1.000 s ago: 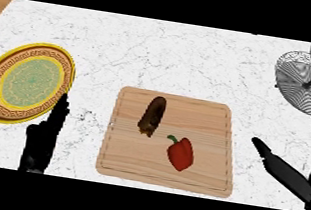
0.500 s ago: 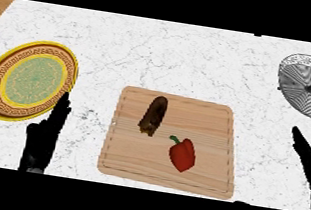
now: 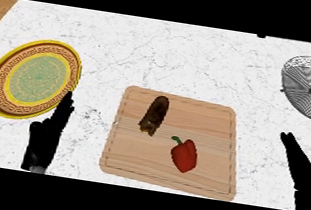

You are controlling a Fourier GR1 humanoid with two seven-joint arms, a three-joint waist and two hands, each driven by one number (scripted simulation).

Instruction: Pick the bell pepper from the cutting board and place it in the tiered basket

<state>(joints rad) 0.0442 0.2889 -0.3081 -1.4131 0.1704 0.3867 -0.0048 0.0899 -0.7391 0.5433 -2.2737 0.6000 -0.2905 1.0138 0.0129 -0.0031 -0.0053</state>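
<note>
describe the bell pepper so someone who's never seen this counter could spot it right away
Find the wooden cutting board in the middle of the marble counter. Two things lie on it: the bell pepper is the glossy red one nearer the robot, not the long dark brown vegetable beyond it.

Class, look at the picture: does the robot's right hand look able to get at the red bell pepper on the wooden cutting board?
Probably yes. The right robot hand, fingers straight, sits just right of the wooden cutting board, with only bare marble and board between it and the red bell pepper. The brown vegetable lies apart, further left.

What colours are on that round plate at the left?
The plate has a yellow rim, a brown patterned band and a pale green centre, seen in the head view.
</note>
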